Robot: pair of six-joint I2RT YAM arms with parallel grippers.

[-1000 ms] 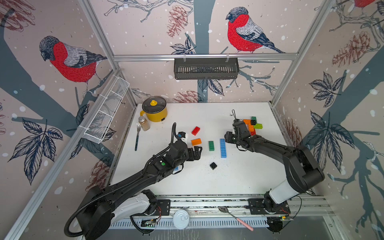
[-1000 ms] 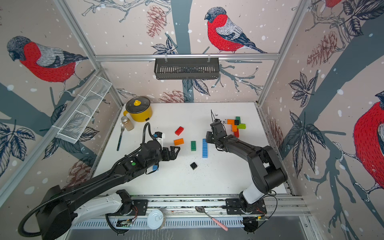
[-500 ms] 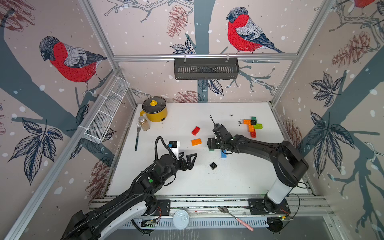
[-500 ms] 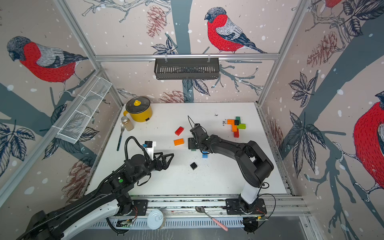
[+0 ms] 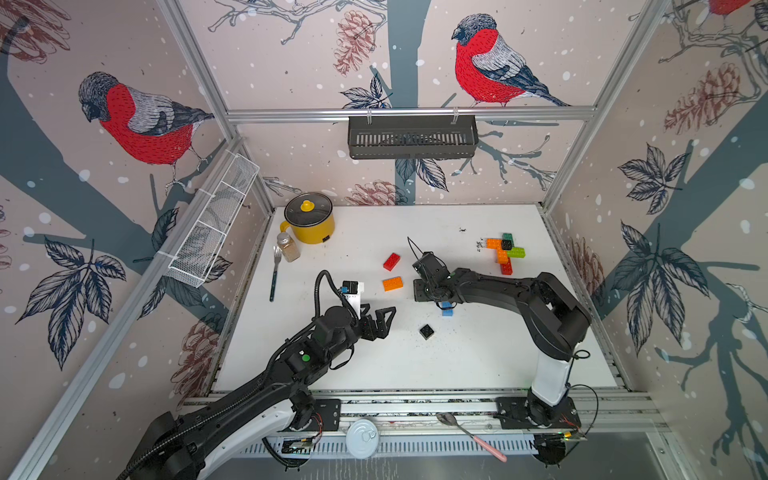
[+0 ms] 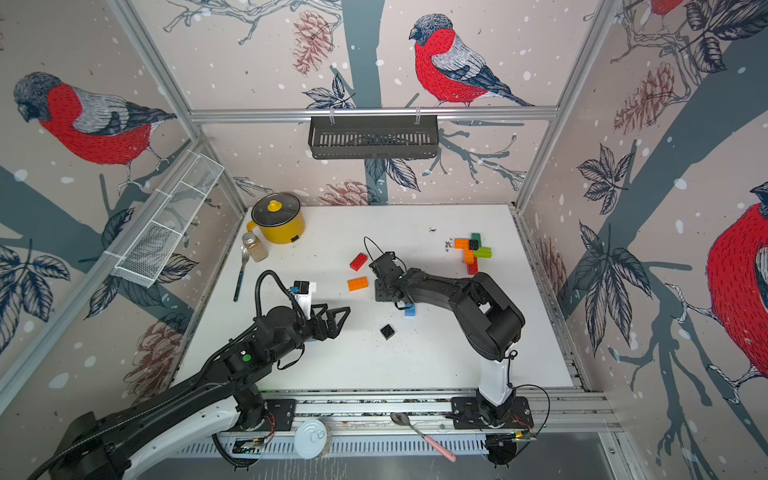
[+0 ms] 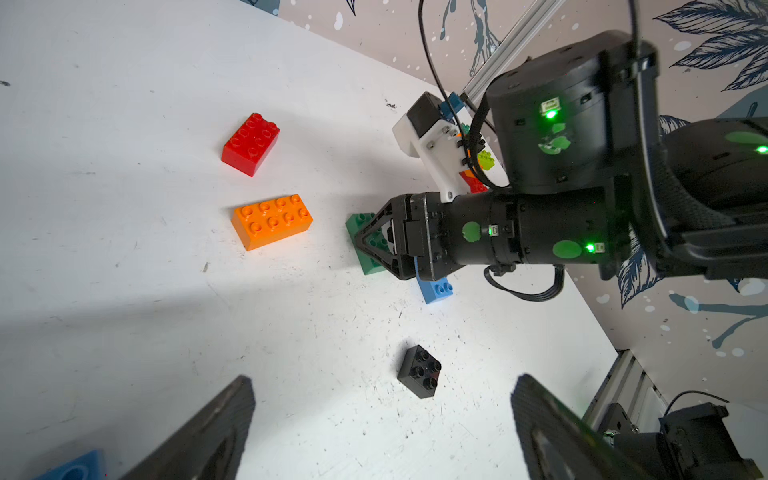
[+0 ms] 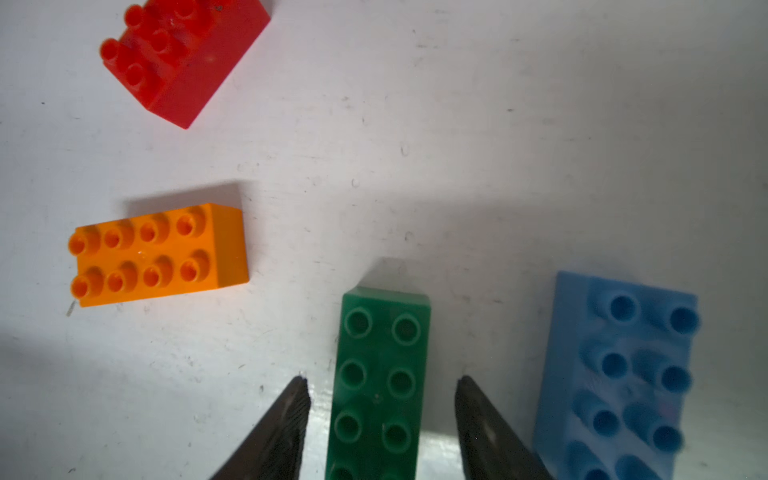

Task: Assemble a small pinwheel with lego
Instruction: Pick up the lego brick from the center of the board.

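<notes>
Right claw (image 8: 380,388): we see it part-open astride the green brick (image 8: 380,345), not yet touching.
Left claw (image 5: 384,324): wide open, empty.

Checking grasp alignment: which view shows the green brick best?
Right wrist: green brick close up, studs up, between the open jaws of the right tool, gaps both sides. Left wrist shows most of the brick, partly behind that tool. Top views: the right arm covers it.
</notes>
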